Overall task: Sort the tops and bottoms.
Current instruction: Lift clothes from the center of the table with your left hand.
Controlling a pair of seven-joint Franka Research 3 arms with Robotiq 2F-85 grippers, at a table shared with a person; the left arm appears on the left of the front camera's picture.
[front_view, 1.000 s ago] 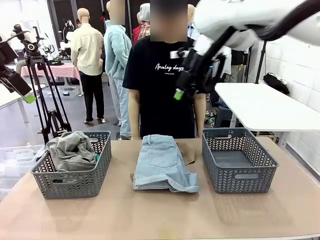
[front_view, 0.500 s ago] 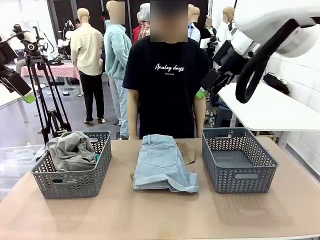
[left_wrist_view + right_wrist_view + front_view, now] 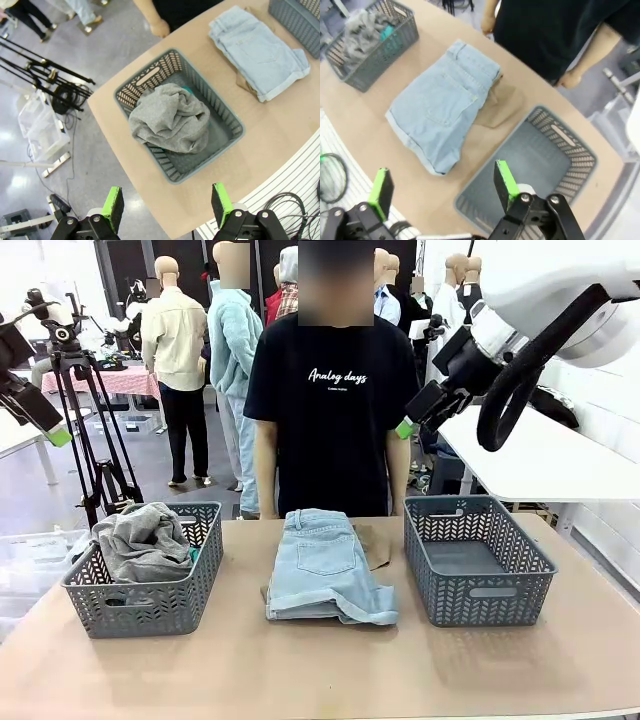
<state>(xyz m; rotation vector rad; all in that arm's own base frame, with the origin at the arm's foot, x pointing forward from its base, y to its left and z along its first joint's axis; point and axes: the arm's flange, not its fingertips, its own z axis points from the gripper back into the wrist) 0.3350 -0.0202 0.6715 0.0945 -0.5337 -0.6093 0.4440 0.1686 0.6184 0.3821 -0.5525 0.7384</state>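
Note:
The bottoms, light blue denim shorts (image 3: 325, 565), lie folded at the table's middle on top of a tan khaki top (image 3: 376, 545). A heather grey top (image 3: 140, 540) is bunched in the left basket (image 3: 150, 605), with a teal top (image 3: 192, 555) peeking out beneath it. My left gripper (image 3: 55, 433) hangs open, high off the table's left end, and looks down on that basket (image 3: 150, 82) and grey top (image 3: 170, 122). My right gripper (image 3: 408, 424) is open, high above the right basket (image 3: 480, 615). Under it lie the shorts (image 3: 440, 105) and the tan top (image 3: 502, 107).
The right basket (image 3: 535, 165) holds nothing. A person in a black T-shirt (image 3: 335, 390) stands at the far edge, arms down. A camera tripod (image 3: 85, 410) stands off the table's left. A white table (image 3: 530, 455) is behind on the right.
My right arm has swung from in front of the person's chest over to the right, then nearly settled. The left arm and the garments have not moved.

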